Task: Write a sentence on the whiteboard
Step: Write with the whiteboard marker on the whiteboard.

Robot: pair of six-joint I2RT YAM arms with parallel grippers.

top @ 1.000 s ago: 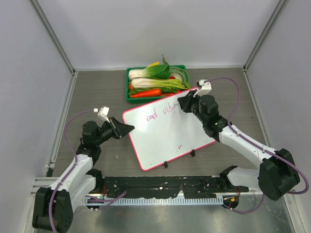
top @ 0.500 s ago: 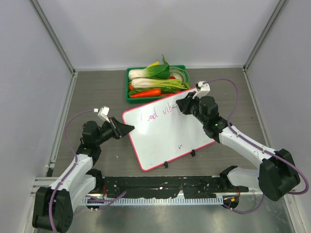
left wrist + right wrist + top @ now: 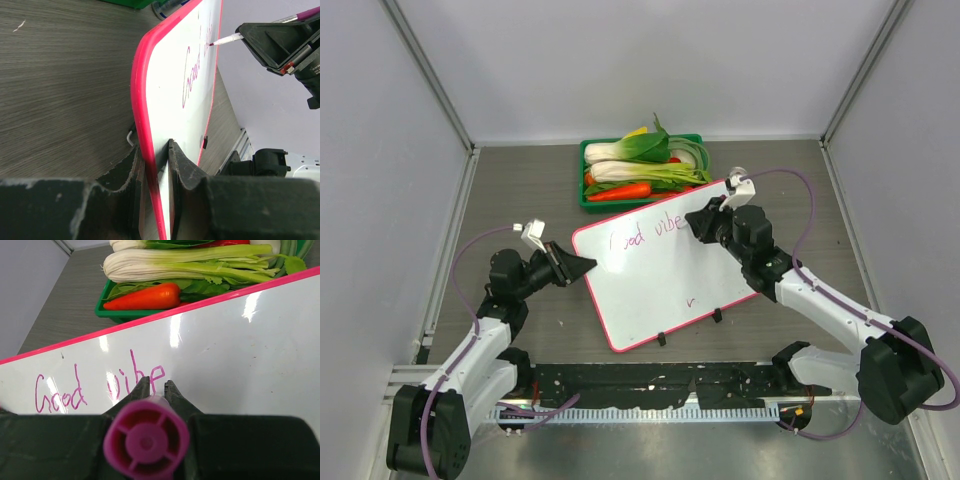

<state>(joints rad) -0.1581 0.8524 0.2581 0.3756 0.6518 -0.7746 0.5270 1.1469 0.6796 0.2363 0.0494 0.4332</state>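
The whiteboard lies tilted on the table, white with a pink-red frame. The sentence reads "Good vibe" in magenta along its far edge, and it also shows in the right wrist view. My right gripper is shut on a magenta marker, its tip at the board just after the "e". In the left wrist view the marker tip touches the whiteboard. My left gripper is shut on the board's left edge, the pink frame between my left gripper's jaws.
A green tray of vegetables stands just behind the board, with a carrot and bok choy close to the right gripper. Two black clips sit on the board's near edge. A tiny purple tick marks the lower board.
The right gripper has moved to the right along the line with the marker. The writing has grown from "vib" to "vibe". The left arm and the board have not moved.
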